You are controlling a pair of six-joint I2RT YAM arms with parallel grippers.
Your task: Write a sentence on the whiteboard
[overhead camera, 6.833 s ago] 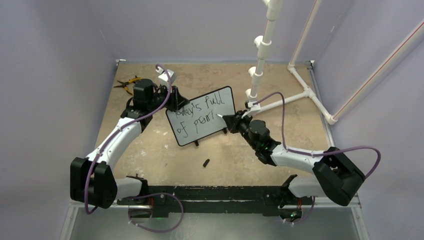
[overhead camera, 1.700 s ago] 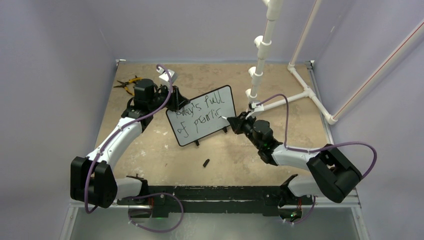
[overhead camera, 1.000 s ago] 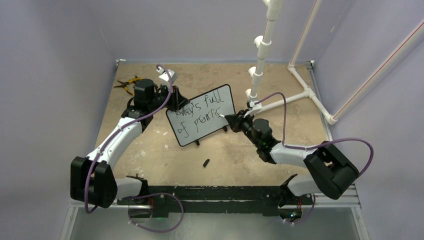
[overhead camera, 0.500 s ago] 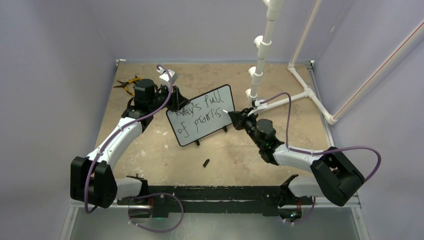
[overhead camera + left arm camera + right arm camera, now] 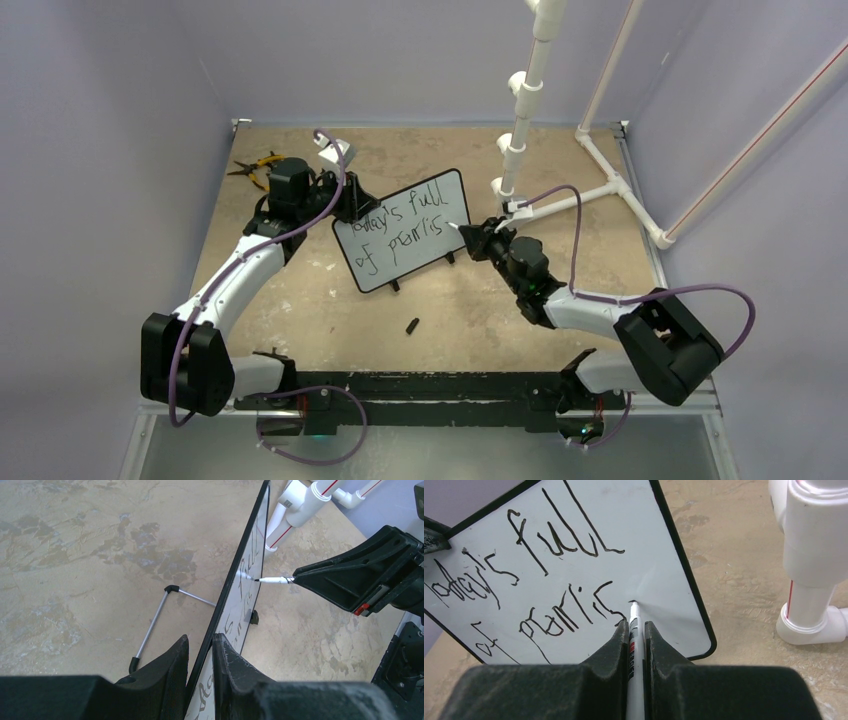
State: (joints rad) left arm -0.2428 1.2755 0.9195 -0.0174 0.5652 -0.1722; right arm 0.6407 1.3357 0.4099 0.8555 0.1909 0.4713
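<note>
Compared with the view about seven seconds earlier, the lower line of the sentence (image 5: 400, 236) has gained one letter and the start of the next. The right arm has carried the marker (image 5: 633, 625) farther toward the right edge of the whiteboard (image 5: 445, 205). The board itself and the left arm have not shifted. The whiteboard stands on its small feet near the middle of the surface (image 5: 320, 300), leaning back on a thin wire prop (image 5: 152, 627) behind it. Its long axis runs from near left to far right in the overhead view, and the written face is turned toward the right arm and the near edge. The left fingers (image 5: 165, 670) are closed narrowly on the board's top edge near its left corner, one finger behind the frame and one in front of the written face. The right fingers (image 5: 614, 647) are clamped tight on the marker barrel. The marker's long axis lies in line with these fingers, with the tip pointing away from the right wrist at the board. The tip meets the white face just after the last stroke of the lower line, close to the right edge. A small black object (image 5: 411, 326) lies on the surface in front of the board, well apart from it. Yellow-handled pliers (image 5: 255, 165) lie at the far left, and a white pipe frame (image 5: 524, 105) stands at the far right.
</note>
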